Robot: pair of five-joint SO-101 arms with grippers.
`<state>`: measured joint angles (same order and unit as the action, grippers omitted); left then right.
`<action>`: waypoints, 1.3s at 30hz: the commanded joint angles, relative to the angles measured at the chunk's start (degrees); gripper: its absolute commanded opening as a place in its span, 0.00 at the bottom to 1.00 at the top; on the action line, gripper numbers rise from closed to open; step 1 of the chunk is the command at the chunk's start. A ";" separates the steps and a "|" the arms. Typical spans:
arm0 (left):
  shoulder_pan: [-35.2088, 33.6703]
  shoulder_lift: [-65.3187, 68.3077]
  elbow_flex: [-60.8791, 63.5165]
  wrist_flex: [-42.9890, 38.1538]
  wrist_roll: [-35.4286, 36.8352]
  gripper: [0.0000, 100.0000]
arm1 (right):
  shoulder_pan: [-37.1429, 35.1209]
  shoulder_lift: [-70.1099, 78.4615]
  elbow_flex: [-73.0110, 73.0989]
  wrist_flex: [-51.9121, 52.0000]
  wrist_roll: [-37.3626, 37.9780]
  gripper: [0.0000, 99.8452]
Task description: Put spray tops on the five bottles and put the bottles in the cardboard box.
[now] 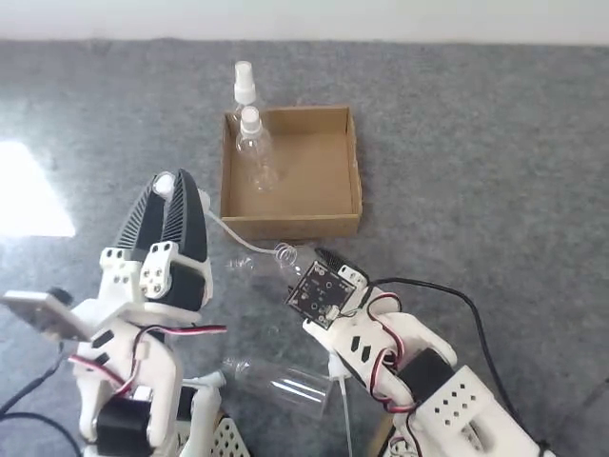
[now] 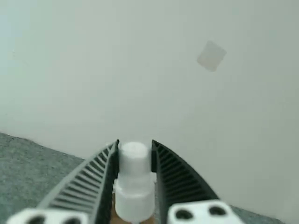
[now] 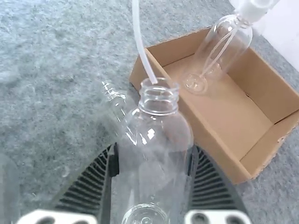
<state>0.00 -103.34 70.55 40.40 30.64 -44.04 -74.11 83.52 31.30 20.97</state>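
While two bottles sit in the cardboard box (image 1: pixel 290 227), three are outside.

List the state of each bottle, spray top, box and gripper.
held bottle: uncapped, tube in its neck
right gripper: shut on held bottle
spray top: gripped, off the neck
left gripper: shut on spray top
cardboard box: open, two bottles inside
boxed bottle: capped
second boxed bottle: capped, standing
nearby bottle: uncapped
front bottle: lying, apparently uncapped

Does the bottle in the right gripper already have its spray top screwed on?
No: the bottle in the right gripper has an open neck, with a tube dipping in.
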 commanded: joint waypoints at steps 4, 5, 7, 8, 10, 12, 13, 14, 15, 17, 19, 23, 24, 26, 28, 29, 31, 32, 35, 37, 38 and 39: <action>0.26 -0.88 0.31 -0.09 -0.53 0.01 | -0.31 -1.36 -0.79 -1.36 0.62 0.08; 0.26 -0.88 0.66 -0.09 -0.53 0.01 | -0.31 -1.36 -0.79 -1.36 0.62 0.08; 1.76 -0.88 1.36 -0.09 -0.53 0.01 | -0.31 -1.36 -0.79 -1.36 0.62 0.08; 2.55 -0.88 1.80 -0.09 -0.62 0.01 | -0.31 -1.36 -0.79 -1.36 0.62 0.08; 3.78 -0.88 2.07 -0.09 -0.62 0.01 | -0.31 -1.36 -0.79 -1.36 0.62 0.08; 4.92 -0.88 2.15 0.09 -0.79 0.01 | -0.31 -1.36 -0.79 -1.36 0.62 0.08; 5.36 -0.88 2.15 0.09 -1.41 0.01 | -0.31 -1.36 -0.79 -1.36 0.62 0.08; 5.80 -0.88 2.15 0.18 -2.11 0.01 | -0.31 -1.36 -0.79 -1.36 0.62 0.08; 6.15 -0.88 2.59 0.00 -2.55 0.01 | -0.22 -1.36 -0.79 -1.36 0.62 0.08; 6.42 -0.88 3.12 -0.09 -2.64 0.01 | -0.13 -1.36 -0.79 -1.45 0.53 0.08; 6.42 -0.88 3.30 -0.09 -2.64 0.01 | -0.04 -1.36 -0.88 -1.45 0.53 0.08; 6.42 -0.88 3.30 0.09 -2.64 0.01 | -0.04 -1.36 -0.97 -1.45 0.53 0.08; 6.42 -0.88 3.38 0.18 -2.64 0.01 | -0.04 -1.45 -0.97 -1.45 0.53 0.08; 6.42 -0.88 3.74 0.26 -2.64 0.01 | -0.04 -1.45 -0.97 -1.45 0.44 0.08; 6.42 -0.88 4.62 -0.09 -2.64 0.01 | -0.04 -1.45 -0.97 -1.45 0.35 0.08; 6.42 -0.88 4.88 -0.09 -2.64 0.01 | -0.04 -1.45 -0.97 -1.45 0.35 0.08; 6.51 -0.88 4.88 0.00 -2.64 0.01 | -0.04 -1.45 -0.97 -1.45 0.26 0.08; 6.51 -0.88 4.88 0.00 -2.64 0.01 | -0.04 -1.45 -0.97 -1.45 0.26 0.08; 6.51 -0.88 4.88 0.09 -2.64 0.02 | -0.04 -1.45 -0.97 -1.45 0.26 0.08; 7.65 -0.88 4.97 0.26 -2.64 0.02 | -0.04 -1.45 -0.97 -1.45 0.18 0.08; 8.53 -0.88 5.32 0.26 -2.64 0.02 | -0.04 -1.45 -0.97 -1.45 0.18 0.08; 9.32 -0.88 5.85 0.00 -2.64 0.02 | -0.04 -1.45 -0.97 -1.45 0.18 0.08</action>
<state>6.95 -103.34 76.00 40.40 28.62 -44.22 -74.11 83.52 31.30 21.05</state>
